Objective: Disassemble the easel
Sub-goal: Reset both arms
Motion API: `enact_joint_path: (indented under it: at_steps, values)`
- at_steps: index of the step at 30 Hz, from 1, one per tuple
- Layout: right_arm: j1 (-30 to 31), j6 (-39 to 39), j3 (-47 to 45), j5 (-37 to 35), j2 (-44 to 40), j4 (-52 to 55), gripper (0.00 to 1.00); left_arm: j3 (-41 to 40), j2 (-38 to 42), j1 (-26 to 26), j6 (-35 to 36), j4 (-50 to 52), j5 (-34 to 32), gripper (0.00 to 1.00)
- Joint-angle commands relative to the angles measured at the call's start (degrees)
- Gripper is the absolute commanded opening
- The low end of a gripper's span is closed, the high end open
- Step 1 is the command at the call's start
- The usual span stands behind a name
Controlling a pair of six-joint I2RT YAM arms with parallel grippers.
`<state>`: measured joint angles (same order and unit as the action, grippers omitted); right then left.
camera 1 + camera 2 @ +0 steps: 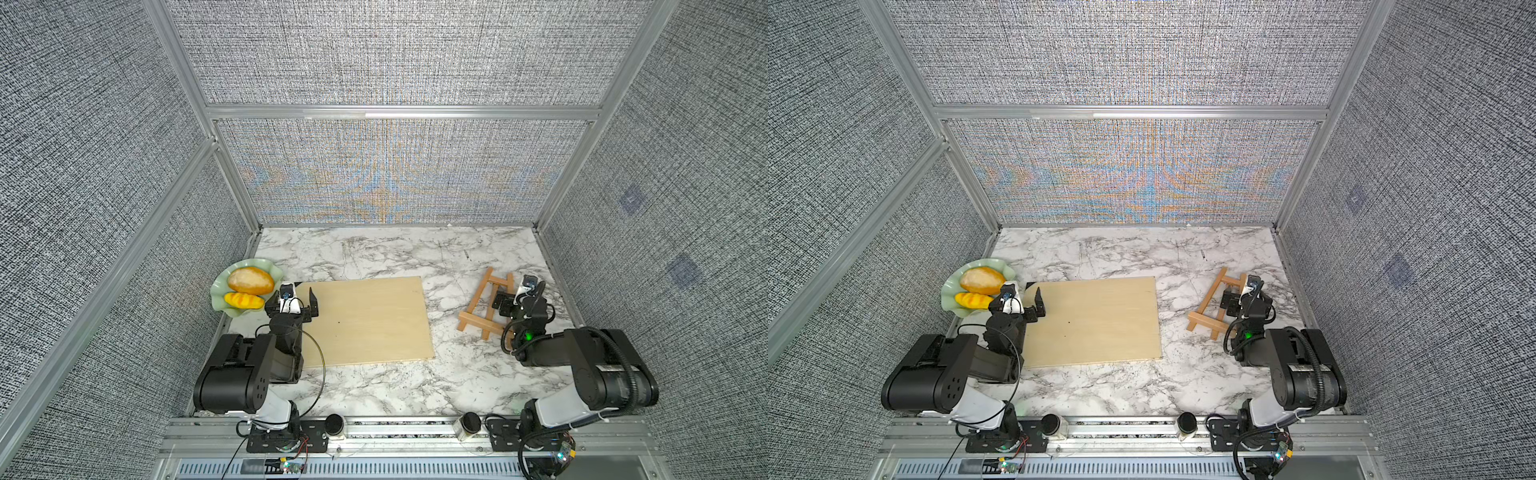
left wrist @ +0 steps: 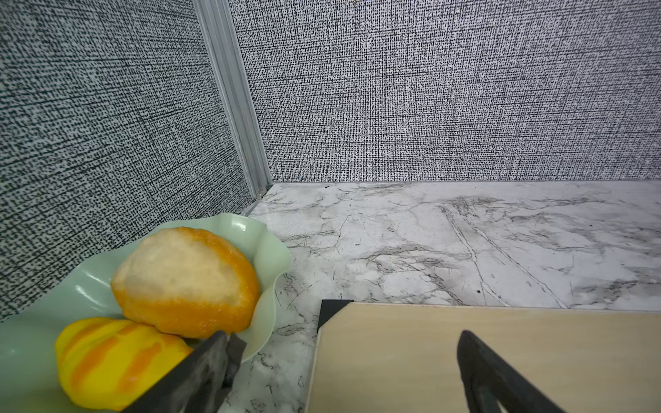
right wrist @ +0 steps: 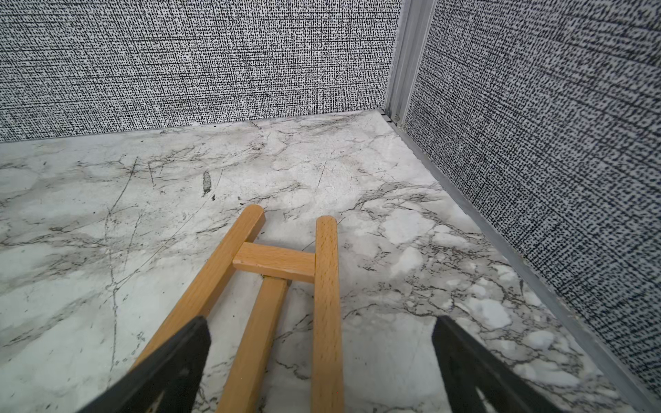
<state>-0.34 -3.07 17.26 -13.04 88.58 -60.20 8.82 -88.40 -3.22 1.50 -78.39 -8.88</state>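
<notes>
Easel: the easel (image 1: 484,305) lies flat on the right side of the tabletop (image 1: 374,253), well apart from the pale board (image 1: 365,320) in the middle, and looks to be in 1 piece.
Long axis: it runs from near-left to far-right, with the ledge bar at the near end and the narrow top with its crosspiece at the far end.
Right tool: the right tool (image 3: 322,321) has its jaws wide and holds nothing. It hangs over the easel's middle, pointing far along the slats. 1 finger is over the left slat and the other is outside the right slat. I cannot tell whether it touches the wood.
Left tool: the left tool (image 1: 292,300) is wide and empty over the board's far-left corner, beside the green dish (image 1: 257,264).
Nearer arm: right.
Next move, likely: the right tool lowers and closes across the slats, not along them.
</notes>
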Motion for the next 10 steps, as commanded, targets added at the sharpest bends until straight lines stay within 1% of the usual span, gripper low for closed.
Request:
enact_joint_path:
  at_steps: [1,10]
  values:
    - [0.08,0.08,0.30,-0.34,0.07,-0.40,0.99,0.10,0.24,0.06,0.17,-0.89,0.10,0.99]
    - [0.08,0.03,0.24,-0.32,0.01,-0.43,0.99,0.10,0.17,0.01,0.20,-0.91,0.10,0.99]
